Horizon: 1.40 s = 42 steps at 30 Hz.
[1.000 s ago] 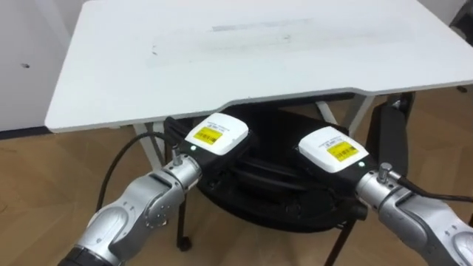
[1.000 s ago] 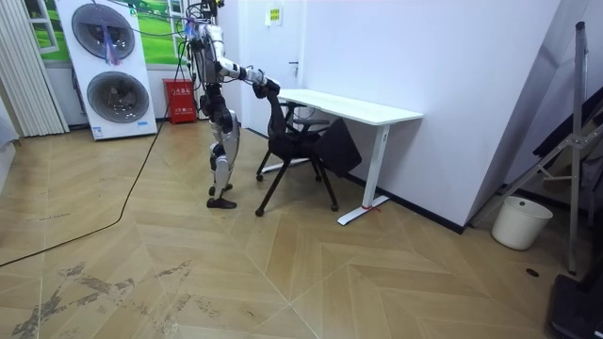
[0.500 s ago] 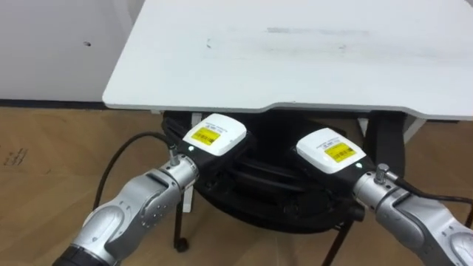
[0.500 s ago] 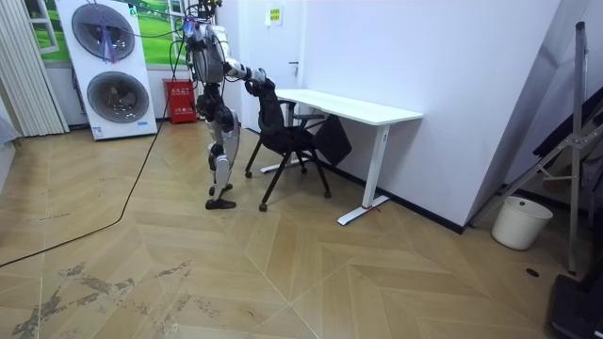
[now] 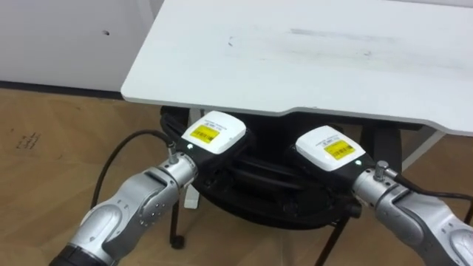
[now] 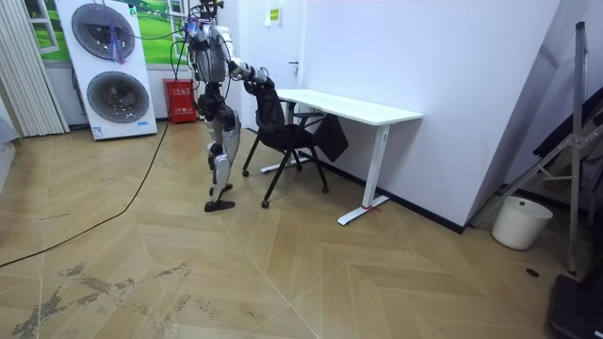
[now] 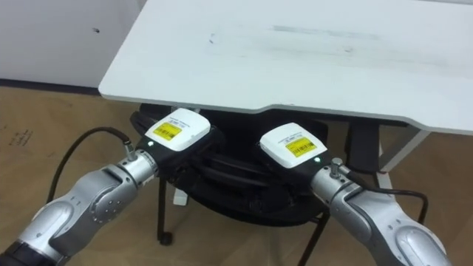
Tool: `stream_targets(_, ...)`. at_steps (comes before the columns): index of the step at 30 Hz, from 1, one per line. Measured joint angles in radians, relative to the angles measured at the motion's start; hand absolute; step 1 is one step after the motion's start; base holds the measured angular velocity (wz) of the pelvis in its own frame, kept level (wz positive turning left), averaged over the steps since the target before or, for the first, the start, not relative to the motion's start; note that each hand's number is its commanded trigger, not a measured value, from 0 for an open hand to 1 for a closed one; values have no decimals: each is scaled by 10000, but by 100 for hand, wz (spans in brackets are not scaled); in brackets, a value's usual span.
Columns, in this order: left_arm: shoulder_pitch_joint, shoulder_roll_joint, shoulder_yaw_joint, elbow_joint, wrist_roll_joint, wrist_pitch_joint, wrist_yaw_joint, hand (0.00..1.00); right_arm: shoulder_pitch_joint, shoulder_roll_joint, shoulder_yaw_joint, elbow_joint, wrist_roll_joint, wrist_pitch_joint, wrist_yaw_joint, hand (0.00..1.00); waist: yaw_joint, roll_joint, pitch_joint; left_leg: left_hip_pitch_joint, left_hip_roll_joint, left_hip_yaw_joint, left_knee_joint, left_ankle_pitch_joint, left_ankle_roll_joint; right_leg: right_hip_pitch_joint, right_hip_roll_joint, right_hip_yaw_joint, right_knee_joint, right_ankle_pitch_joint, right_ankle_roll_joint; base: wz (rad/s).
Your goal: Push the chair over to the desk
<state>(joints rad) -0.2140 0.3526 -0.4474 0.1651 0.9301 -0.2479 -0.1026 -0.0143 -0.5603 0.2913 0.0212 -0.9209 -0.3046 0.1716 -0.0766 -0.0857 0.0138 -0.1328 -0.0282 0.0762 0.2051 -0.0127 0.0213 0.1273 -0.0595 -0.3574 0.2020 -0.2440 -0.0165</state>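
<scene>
Desk (image 5: 310, 59) first: its white top fills the upper part of the left eye view. Its near edge hangs over the black chair (image 5: 273, 196), which stands in the lower middle of the frame with the seat partly under the top. Compared with one second ago, the desk corner sits further toward the right of the frame. The whole picture has shifted, though, so this is the head camera moving and not the desk.

The real change shows in the room view: the chair has slid a little toward the room view's left, and the robot stands more upright behind it with its arms less stretched. I judge that the push is all but finished, though the chair back is outside the desk edge.

On the top of the chair back rest the left hand (image 5: 214, 133) and the right hand (image 5: 329, 149), in the same places as before. Their fingers are hidden behind it — so I cannot tell if they grip or only press.
</scene>
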Motion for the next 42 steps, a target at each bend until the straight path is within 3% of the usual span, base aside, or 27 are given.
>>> stream_targets(2, -11, 30, 22, -10, -1, 7, -5, 42, -1, 2, 0, 2, 0, 1, 26, 100, 17, 6, 0, 12, -3, 1, 2, -1, 0, 25, 0, -6, 0, 1, -1, 2)
stream_targets(3, -43, 12, 23, -9, -9, 29, -4, 36, 0, 2, 1, 3, 0, 6, 56, 100, 16, 11, 4, 29, -3, 3, 2, -2, 3, 45, 1, -7, 1, 2, -3, 0)
stream_targets(4, -65, -8, 23, -9, -12, 51, -4, 12, 0, 2, 0, 3, 0, 9, 62, 29, 16, 21, 7, 31, -2, 3, 2, -4, 4, 48, 1, -7, 1, 2, -4, 0)
stream_targets(5, -110, -37, 23, -10, -33, 82, -4, 1, -1, 1, -6, 3, -1, 16, 63, 0, 14, 54, 17, 32, 1, 3, 2, -7, 9, 46, 1, -5, 2, 5, -8, 0)
stream_targets(10, -125, 105, 25, -554, -378, 78, -8, 0, -9, -5, -138, -12, 169, 171, 268, 0, -1, 180, 16, 61, 0, 1, 10, -34, 48, 89, -3, -2, -2, 21, 14, 0)
stream_targets(15, -122, 153, 33, -733, -671, 153, -12, 0, -35, 3, -469, -10, 1211, 596, 640, 0, -2, 345, 46, 196, -24, 61, -17, -57, 99, 168, -12, 126, -177, 71, 86, -5)
stream_targets(29, -140, 280, 31, -843, -1146, 386, -282, 0, -83, 24, -489, -22, 2183, 1195, 940, 0, -3, 353, 53, 223, -47, 118, -29, -72, 119, 243, -35, 153, -190, 84, 95, 0)
stream_targets(34, -158, 379, 42, -899, -1317, 379, -279, 0, -90, 25, -507, -23, 2504, 1188, 822, 0, 40, 381, 47, 175, -8, 248, -36, -81, 130, 120, -39, 265, -167, 91, 106, -6)
stream_targets(37, -161, 428, 251, -929, -1308, 225, -271, 0, -89, 26, -858, -69, 2467, 999, 778, 0, 36, 502, 35, 24, -3, 284, 9, -100, 159, 6, -37, 292, -141, 116, 129, -1)
stream_targets(40, -143, 693, 581, -955, -1308, -173, -165, 0, -59, -10, -1296, -382, 2629, 595, 462, 0, 78, 513, 30, 49, -18, 286, 3, -99, 162, 35, -36, 307, -182, 135, 133, 0)
stream_targets(42, -90, 921, 1306, -996, -1306, -645, -43, 0, -4, -5, -1713, -413, 2555, 153, 26, 0, 143, 532, 29, 55, -12, 282, 1, -99, 162, 47, -31, 285, -193, 148, 119, 0)
